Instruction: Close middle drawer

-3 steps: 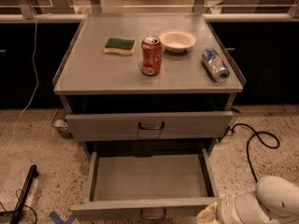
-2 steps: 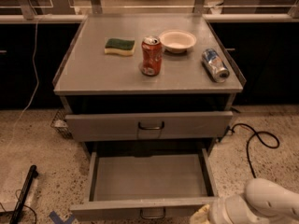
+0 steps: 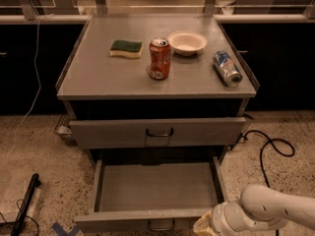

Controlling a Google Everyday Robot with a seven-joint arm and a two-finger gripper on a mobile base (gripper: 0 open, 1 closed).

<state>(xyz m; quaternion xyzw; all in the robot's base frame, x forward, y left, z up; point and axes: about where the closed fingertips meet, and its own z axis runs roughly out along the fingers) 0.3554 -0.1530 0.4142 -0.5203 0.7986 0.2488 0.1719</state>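
The middle drawer [image 3: 142, 216] stands pulled far out below the top drawer [image 3: 113, 132], which is pushed in. It is a wide shallow grey tray with nothing in it. Its flat front is at the bottom edge of the view, with a small metal loop handle [image 3: 161, 225] at its centre. The lowest drawer is out of view. My gripper [image 3: 203, 225] is at the bottom edge on the end of the white arm [image 3: 275, 211], close by the right end of the open drawer's front. Most of it is cut off by the frame.
On the cabinet top [image 3: 98, 77] lie a green and yellow sponge [image 3: 126, 48], an upright orange can [image 3: 159, 58], a white bowl [image 3: 187, 42] and a silver-blue can [image 3: 227, 68] on its side. A black cable [image 3: 268, 146] loops on the floor at right. A black bar [image 3: 27, 200] lies at left.
The white arm and my gripper have moved left, closer to the right end of the open drawer's front. The drawer and the things on top have not moved.
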